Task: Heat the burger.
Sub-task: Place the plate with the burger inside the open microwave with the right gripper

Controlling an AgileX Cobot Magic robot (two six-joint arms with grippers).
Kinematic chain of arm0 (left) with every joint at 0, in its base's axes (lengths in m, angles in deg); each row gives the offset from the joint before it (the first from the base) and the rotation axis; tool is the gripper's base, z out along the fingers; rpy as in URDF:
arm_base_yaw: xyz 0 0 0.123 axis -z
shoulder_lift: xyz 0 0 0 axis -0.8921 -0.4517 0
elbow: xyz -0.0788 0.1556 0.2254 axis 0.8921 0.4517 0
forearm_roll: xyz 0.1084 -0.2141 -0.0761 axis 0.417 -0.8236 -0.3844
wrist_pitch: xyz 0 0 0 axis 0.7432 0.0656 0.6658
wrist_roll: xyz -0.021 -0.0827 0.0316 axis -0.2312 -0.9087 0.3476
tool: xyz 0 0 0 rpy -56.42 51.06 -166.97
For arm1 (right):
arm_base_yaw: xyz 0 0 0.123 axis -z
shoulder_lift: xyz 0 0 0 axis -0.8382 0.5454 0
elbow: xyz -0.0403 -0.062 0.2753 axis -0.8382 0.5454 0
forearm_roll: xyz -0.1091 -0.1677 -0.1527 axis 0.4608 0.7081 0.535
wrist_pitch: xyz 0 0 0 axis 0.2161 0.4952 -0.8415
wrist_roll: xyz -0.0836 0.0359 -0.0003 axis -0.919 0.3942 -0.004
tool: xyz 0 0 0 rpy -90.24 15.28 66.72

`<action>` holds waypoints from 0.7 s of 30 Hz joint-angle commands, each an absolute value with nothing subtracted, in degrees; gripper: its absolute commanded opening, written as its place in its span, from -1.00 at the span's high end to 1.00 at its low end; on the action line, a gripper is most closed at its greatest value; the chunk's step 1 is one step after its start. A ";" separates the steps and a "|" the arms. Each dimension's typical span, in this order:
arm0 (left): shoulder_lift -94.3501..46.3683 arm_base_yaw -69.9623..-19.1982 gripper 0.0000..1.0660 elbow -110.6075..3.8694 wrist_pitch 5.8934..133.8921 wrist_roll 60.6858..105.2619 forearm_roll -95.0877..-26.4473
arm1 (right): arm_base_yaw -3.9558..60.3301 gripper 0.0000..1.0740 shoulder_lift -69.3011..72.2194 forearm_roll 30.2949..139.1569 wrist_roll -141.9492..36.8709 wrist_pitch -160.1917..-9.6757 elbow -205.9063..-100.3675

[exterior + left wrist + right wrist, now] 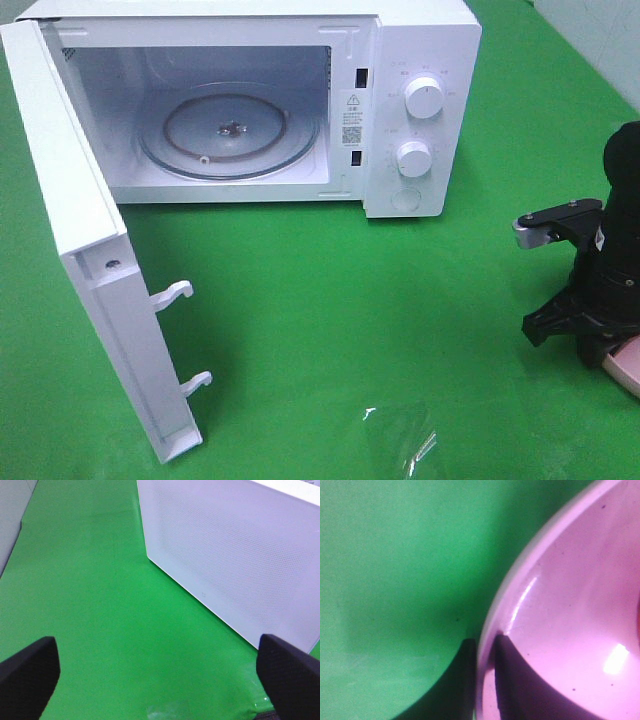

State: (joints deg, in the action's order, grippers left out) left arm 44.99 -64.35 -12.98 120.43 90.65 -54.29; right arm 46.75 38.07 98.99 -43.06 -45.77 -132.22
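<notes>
Right wrist: jaws astride pink plate [560,605]

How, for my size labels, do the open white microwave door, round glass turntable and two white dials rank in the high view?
Microwave door
glass turntable
upper dial and lower dial look alike

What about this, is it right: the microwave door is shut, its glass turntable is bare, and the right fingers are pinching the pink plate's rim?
Not quite. The microwave door is open, swung out to the left, as the exterior high view shows. The rest holds: the glass turntable is bare, and the right fingers are pinching the pink plate at its rim.
</notes>
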 commanded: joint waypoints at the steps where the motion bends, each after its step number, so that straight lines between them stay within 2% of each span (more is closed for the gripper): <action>1: 45.80 -64.00 -0.87 -12.86 120.31 90.36 -54.58 | 46.98 1.00 39.68 99.28 -43.34 -47.43 -131.77; 8: 45.80 -64.00 -0.87 -12.86 120.31 90.36 -54.58 | 46.81 1.00 39.33 99.57 -42.66 -44.68 -132.05; 16: 45.80 -64.00 -0.87 -12.86 120.31 90.36 -54.58 | 46.81 1.00 33.77 106.56 -35.09 -42.68 -132.05; 21: 45.80 -64.00 -0.87 -12.86 120.31 90.36 -54.58 | 46.75 1.00 30.85 107.30 -34.12 -40.39 -131.99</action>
State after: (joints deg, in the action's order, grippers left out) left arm 44.99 -64.35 -12.98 120.43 90.65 -54.29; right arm 46.69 32.51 105.81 -35.44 -42.68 -132.22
